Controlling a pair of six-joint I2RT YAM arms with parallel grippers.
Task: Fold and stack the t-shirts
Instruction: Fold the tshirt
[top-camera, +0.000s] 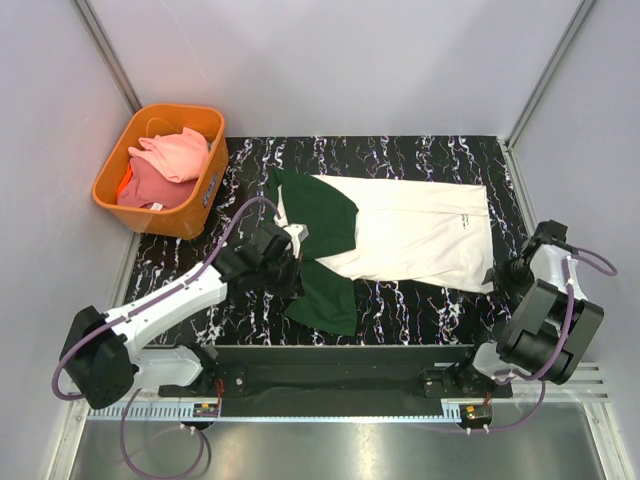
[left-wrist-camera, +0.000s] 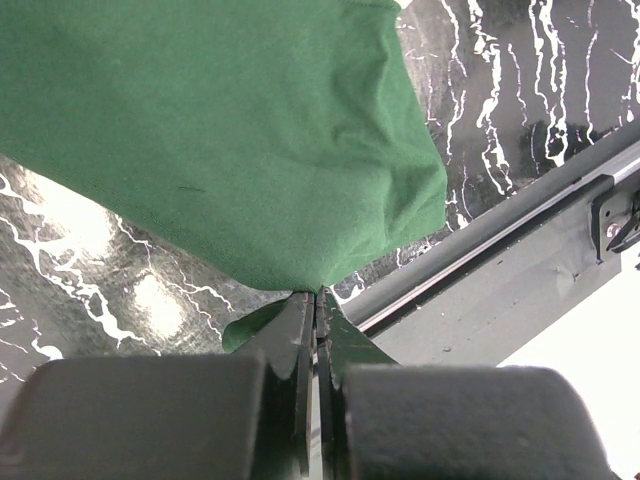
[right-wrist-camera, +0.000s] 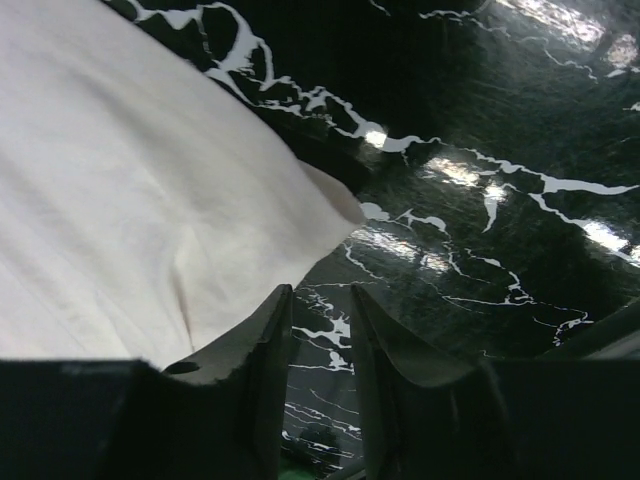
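Observation:
A cream t-shirt (top-camera: 420, 228) with dark green sleeves (top-camera: 325, 290) and collar lies spread on the black marbled table (top-camera: 420, 155), collar end to the left. My left gripper (top-camera: 290, 262) is shut on the near green sleeve; in the left wrist view the sleeve (left-wrist-camera: 220, 130) hangs from the closed fingertips (left-wrist-camera: 305, 312). My right gripper (top-camera: 498, 280) sits at the shirt's near right corner, open and empty; in the right wrist view the cream hem (right-wrist-camera: 130, 210) lies just left of the fingers (right-wrist-camera: 265, 340). Pink and coral t-shirts (top-camera: 170, 160) lie bunched in the basket.
An orange basket (top-camera: 205, 190) stands at the table's far left corner. Grey walls close in the back and sides. A metal rail (top-camera: 340, 360) with the arm bases runs along the near edge.

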